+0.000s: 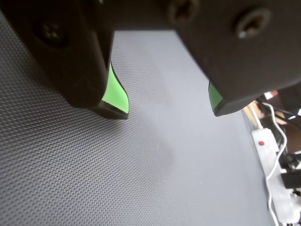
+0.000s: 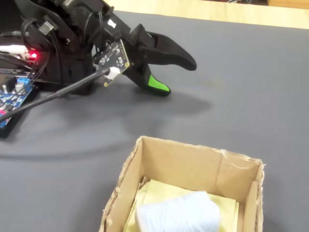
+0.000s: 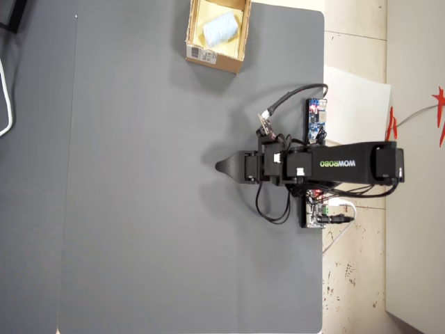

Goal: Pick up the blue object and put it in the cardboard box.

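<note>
In the fixed view the gripper (image 2: 176, 77) hangs low over the dark grey mat (image 2: 251, 82) in the upper middle of the picture, its jaws parted by a clear gap and empty; the wrist view shows only bare mat between the green-lined fingertips (image 1: 116, 94). Nearer, the blue object (image 2: 178, 215) already lies inside the cardboard box (image 2: 193, 164), well apart from the arm. The placing looks done; a good finish is to pull back clear of the box without clipping it.
</note>
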Available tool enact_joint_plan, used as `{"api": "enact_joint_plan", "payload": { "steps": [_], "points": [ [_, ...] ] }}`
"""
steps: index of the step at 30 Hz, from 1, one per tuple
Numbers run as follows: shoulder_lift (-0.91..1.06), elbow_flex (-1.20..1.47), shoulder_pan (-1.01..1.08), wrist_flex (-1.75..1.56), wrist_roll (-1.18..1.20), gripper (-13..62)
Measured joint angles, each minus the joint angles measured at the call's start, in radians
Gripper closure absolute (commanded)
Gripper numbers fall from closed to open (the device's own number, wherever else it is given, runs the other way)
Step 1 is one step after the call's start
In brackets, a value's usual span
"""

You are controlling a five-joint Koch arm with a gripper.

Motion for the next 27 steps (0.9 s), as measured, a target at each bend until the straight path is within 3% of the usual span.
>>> {"api": "enact_joint_plan", "payload": {
  "steps": [27],
  "points": [
    [0.000,0.002,0.044,0.025,0.008,15.4]
  ]
}}
